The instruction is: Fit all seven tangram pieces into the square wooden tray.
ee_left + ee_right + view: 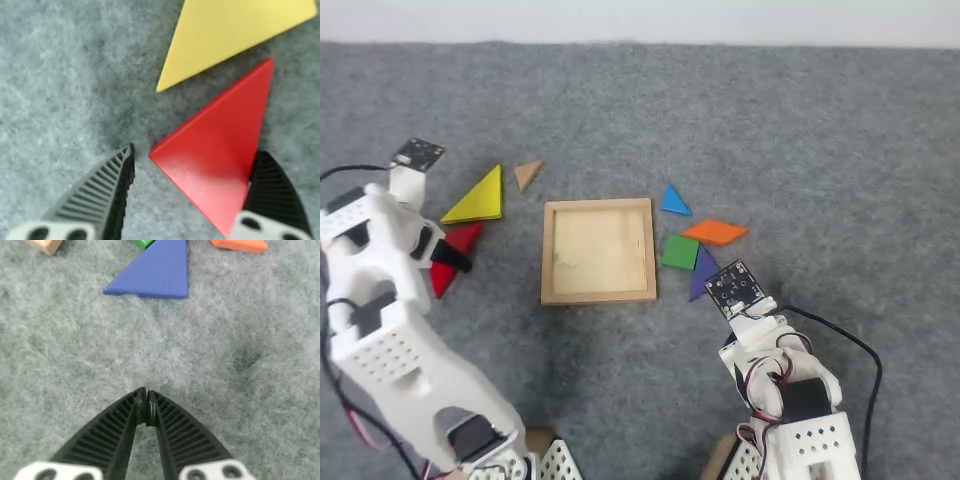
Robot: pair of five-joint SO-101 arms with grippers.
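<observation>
The tray (547, 252), pale wood with a raised rim, lies square on the grey, fuzzy surface (770, 130); all seven pieces lie flat on the felt outside it. On the left arm's side are the yellow triangle (478, 198) and the red triangle (455, 255), near each other but apart; a small tan triangle (527, 174) sits off the tray's far corner. On the other side the blue triangle (673, 201), orange parallelogram (715, 232), green square (680, 251) and purple triangle (702, 273) crowd together, the square just beside the tray's edge. A broad stretch of felt lies beyond the tray's far edge.

The left gripper (196, 150) has its ribbed black fingers (107, 195) spread wide astride a corner of the glossy red triangle; one stands off the edge, the other seems to touch it, though the view is too close to be sure. The right gripper (146, 392) has its fingers closed tip to tip over felt, short of the purple triangle's near edge.
</observation>
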